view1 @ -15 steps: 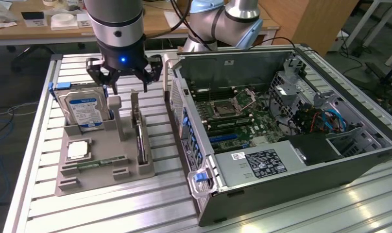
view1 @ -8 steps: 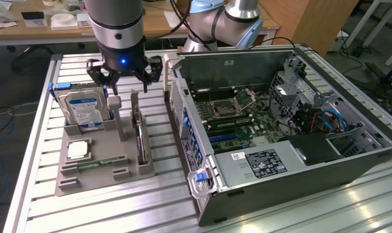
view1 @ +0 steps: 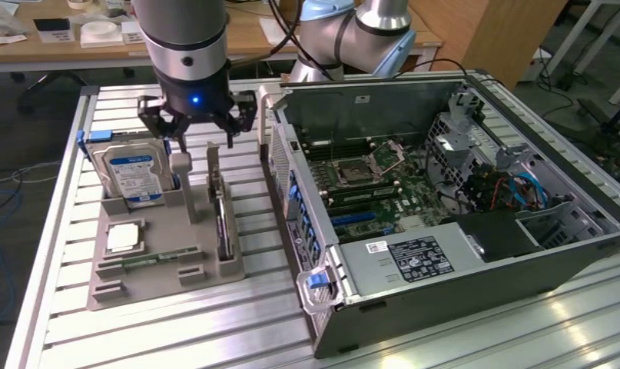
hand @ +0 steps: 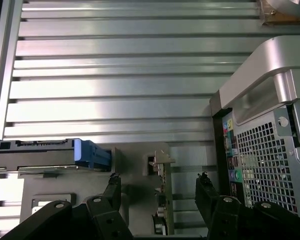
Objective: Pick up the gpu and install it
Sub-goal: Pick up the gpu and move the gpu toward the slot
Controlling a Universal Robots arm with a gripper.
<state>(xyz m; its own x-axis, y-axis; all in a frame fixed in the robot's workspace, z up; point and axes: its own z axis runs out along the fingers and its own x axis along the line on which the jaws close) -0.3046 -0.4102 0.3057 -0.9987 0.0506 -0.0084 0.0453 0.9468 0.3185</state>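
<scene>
Tool (view1: 205, 143) released: jaws spread wide, nothing grasped, hanging above the grey moulded parts tray (view1: 146, 288) on the ribbed aluminium surface (view1: 58, 231). The thin, dark edge-on gpu card with pale metal bracket (view1: 220, 211) stands upright in its tray slot, below and between the jaws, untouched. The open black computer case (view1: 555, 269) sits just beside the tray.

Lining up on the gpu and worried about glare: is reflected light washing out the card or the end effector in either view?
Exterior view: glare streaks the table slats near the computer case, not the gpu. Wrist view: bright bands on slats beyond the gpu; the open end effector sits dark, in shade.
</scene>
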